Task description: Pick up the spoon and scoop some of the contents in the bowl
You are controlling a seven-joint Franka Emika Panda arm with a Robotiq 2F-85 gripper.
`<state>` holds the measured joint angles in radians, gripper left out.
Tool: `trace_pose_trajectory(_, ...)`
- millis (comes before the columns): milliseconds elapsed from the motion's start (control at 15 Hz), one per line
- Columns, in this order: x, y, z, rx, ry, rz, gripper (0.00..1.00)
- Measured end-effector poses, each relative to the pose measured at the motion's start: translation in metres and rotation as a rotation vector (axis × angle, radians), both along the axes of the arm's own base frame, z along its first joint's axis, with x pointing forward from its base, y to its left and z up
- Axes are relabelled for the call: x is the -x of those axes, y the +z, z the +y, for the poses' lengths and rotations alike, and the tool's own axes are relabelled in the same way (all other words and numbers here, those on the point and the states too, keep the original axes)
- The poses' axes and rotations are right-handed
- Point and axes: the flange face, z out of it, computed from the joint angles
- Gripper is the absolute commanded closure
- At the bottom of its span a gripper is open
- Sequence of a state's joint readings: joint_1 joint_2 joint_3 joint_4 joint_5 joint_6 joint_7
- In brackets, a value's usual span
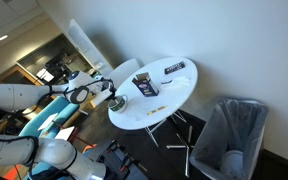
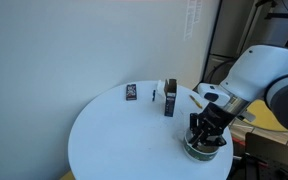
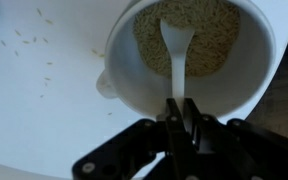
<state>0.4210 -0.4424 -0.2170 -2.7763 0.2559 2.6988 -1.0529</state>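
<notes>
Gripper (image 3: 181,108), jaws clamped on spoon (image 3: 174,50) handle, head down in grain (image 3: 214,40) inside bowl (image 3: 134,85) near table (image 2: 114,140) edge.

The Franka arm (image 1: 26,96) reaches in low and almost level in an exterior view, with the wrist bent so the Robotiq gripper (image 1: 112,98) points downward. In an exterior view the bulky white wrist links (image 2: 269,72) sit above and behind the black gripper, which hangs roughly vertical. In the wrist view its two fingers (image 3: 169,118) stand close together, apparently pinched on the thin handle of the white spoon (image 3: 176,68), though the pads are dark and blurred.
</notes>
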Motion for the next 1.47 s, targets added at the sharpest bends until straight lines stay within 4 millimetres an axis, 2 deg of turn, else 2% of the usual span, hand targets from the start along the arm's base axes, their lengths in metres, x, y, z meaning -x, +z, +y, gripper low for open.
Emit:
trace_pose_trajectory(600, 0.008, 0.007, 0.004, 0.093, -0.009, 0.042, 0.97)
trace_pose_trajectory(1467, 0.023, 0.012, -0.003, 0.195, 0.008, 0.128, 0.97)
